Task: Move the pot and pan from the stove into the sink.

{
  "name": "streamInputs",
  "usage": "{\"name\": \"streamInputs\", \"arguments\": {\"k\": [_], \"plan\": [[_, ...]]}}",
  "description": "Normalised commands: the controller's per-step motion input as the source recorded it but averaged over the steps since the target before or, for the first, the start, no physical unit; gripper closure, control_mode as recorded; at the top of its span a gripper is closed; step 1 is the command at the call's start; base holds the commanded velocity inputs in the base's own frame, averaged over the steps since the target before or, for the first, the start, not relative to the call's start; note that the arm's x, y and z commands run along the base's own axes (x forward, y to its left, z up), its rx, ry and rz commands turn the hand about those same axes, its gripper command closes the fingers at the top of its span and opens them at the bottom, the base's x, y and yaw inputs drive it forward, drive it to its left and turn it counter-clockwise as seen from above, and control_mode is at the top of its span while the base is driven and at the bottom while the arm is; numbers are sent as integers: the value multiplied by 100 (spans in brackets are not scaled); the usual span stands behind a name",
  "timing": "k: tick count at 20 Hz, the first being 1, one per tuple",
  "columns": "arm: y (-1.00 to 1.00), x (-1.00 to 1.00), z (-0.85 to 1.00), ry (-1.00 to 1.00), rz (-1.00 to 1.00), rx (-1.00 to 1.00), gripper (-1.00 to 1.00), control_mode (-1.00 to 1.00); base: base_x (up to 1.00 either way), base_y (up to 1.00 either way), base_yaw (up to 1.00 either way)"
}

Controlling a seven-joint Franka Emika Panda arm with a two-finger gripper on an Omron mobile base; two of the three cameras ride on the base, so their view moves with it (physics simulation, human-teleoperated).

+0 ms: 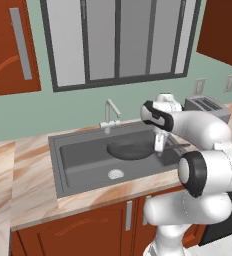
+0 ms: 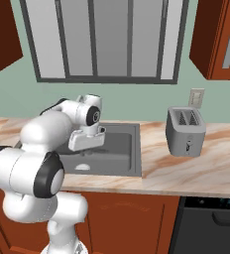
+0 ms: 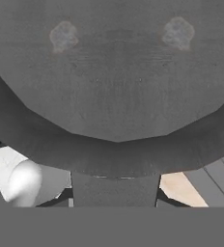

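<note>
The pan (image 1: pixel 128 149) is a shallow dark grey disc, roughly level, inside the back right part of the sink (image 1: pixel 83 167). Its thin handle (image 1: pixel 177 145) points right, over the basin's rim. My gripper (image 1: pixel 159 144) reaches down from the right and is shut on the handle close to the pan's rim. In the hand view the speckled pan (image 3: pixel 114 87) is very close, with the handle's root (image 3: pixel 115 189) at the bottom centre. I cannot tell whether the pan touches the basin floor. The pot and the stove are out of view.
A chrome faucet (image 1: pixel 109 113) stands behind the sink, just left of the pan. The drain (image 1: pixel 116 174) lies in front of it. A steel toaster (image 2: pixel 185 130) stands on the beige counter (image 2: pixel 206 171) to the right. A dark appliance front (image 2: pixel 211 218) is below.
</note>
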Motion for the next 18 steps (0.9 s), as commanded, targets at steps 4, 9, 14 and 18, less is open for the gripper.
{"name": "streamInputs", "arguments": {"k": [4, 9, 14, 18], "plan": [[-16, 8, -26, 0, 9, 3, 100, -100, 0, 0, 0], [-6, 12, -36, 0, 9, 0, 100, -100, 0, 0, 0], [0, 31, -25, -2, 4, 1, 100, -100, 0, 0, 0], [0, 33, -22, -3, 2, 2, 100, -100, 0, 0, 0]]}}
